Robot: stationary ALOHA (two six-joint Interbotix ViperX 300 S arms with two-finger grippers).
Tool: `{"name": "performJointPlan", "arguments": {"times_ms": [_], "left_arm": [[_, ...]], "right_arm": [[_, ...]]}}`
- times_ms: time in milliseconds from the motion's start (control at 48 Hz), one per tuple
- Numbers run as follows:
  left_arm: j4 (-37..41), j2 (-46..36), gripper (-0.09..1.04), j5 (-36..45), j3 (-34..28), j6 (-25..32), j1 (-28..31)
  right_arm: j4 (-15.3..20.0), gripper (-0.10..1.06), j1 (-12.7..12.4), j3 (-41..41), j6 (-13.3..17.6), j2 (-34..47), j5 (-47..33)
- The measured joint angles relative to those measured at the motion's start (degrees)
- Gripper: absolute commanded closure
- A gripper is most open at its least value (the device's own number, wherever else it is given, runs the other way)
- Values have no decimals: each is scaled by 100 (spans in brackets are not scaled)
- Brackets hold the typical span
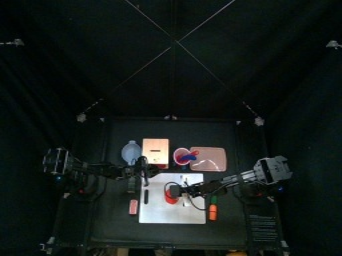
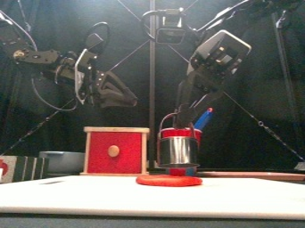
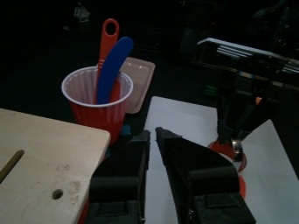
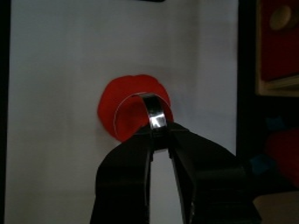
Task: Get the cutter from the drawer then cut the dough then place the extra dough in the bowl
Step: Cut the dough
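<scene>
gripping cutter (image 2: 179, 150) (wire handle), just above dough (image 2: 168, 181)

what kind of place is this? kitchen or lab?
Most likely a lab test booth, not a kitchen: black curtains close in a small table, and the props are toys: a red cup with toy knives, red dough under the cutter in the right claw.

Left arm (image 2: 53, 61) and right arm (image 2: 220, 53): black jointed links with pale grey housings, trailing thin black cables. Left gripper (image 3: 153, 138): two broad matte black fingers (image 3: 198, 175) tapering to wedges. Right gripper (image 4: 162, 131): smooth black fingers narrowing to slim tips.
</scene>
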Motion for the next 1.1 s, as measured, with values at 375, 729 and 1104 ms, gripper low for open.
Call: {"name": "performJointPlan", "arguments": {"times_ms": [375,729,1104], "left_arm": [[0,0,36,0,62,0,0],[0,0,36,0,62,0,-9],[-9,0,36,0,62,-18,-9]], "right_arm": [[-237,45,97,-62,325,141,123],[-229,45,158,-79,325,149,114],[-246,45,149,-97,325,246,0]]}}
